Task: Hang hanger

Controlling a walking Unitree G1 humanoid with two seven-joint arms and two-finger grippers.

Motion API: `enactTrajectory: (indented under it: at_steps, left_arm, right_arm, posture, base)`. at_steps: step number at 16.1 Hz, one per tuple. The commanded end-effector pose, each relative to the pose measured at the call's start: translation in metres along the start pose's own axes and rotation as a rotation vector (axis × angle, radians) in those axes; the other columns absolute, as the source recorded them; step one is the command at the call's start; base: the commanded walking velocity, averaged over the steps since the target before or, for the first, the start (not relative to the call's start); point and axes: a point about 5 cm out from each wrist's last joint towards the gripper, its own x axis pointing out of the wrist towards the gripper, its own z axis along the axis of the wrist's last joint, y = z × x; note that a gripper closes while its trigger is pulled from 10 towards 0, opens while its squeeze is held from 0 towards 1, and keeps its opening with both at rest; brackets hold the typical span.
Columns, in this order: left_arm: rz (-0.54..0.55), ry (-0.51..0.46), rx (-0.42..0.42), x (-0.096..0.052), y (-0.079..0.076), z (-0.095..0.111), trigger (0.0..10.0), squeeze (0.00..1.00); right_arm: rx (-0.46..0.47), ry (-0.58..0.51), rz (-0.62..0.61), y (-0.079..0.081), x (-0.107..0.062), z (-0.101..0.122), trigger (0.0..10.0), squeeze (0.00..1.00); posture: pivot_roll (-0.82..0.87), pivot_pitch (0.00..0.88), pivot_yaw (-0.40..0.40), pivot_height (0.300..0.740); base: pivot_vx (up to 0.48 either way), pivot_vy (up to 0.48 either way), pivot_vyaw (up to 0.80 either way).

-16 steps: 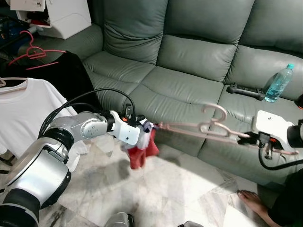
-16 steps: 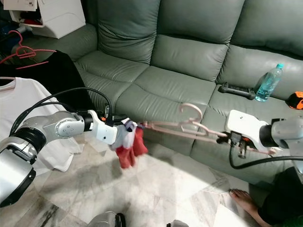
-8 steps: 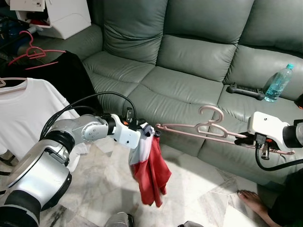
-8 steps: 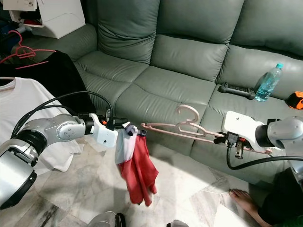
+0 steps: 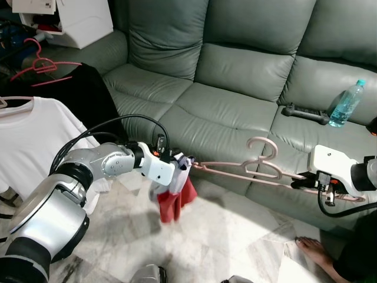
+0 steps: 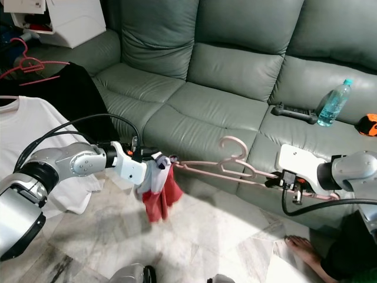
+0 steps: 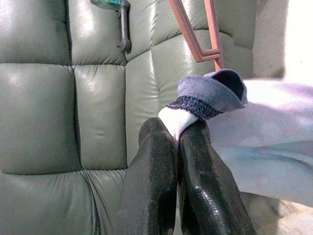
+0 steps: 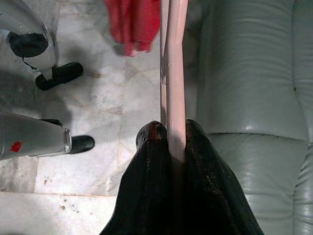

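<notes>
While level, pink hanger (image 5: 235,169) spans both pincers, hook upward.

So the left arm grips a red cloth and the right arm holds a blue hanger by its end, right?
Not quite: the hanger is pink, not blue, as the left eye view shows. The rest holds: the left gripper grips the red cloth, and the right gripper holds the hanger's end.

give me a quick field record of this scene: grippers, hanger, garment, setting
left gripper: shut on the collar of the red and white garment
right gripper: shut on one end of the pink hanger
hanger: held level in front of the sofa, far end at the garment
garment: hanging bunched above the floor
on sofa: water bottle
</notes>
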Motion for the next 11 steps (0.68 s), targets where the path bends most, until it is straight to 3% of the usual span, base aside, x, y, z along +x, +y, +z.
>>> enactTrajectory:
  at_steps: [1, 7, 11]
  left_arm:
    - [0.007, 0.005, 0.011, -0.002, 0.004, -0.002, 10.0, 0.00]
    - [-0.031, 0.002, 0.010, -0.002, -0.008, -0.001, 10.0, 0.00]
    - [-0.029, 0.017, 0.011, -0.003, -0.006, -0.003, 10.0, 0.00]
  right_arm:
    - [-0.006, -0.004, 0.027, 0.003, 0.001, 0.002, 10.0, 0.00]
    - [-0.080, 0.014, -0.053, -0.009, -0.009, 0.010, 10.0, 0.00]
    - [-0.096, 0.024, -0.048, -0.010, -0.015, 0.014, 10.0, 0.00]
  posture:
    - [-0.06, 0.068, 0.066, 0.740]
    - [-0.07, 0.067, 0.071, 0.740]
    - [-0.07, 0.065, 0.071, 0.740]
  base:
    - [0.000, 0.000, 0.00]
    - [0.000, 0.000, 0.00]
    - [0.000, 0.000, 0.00]
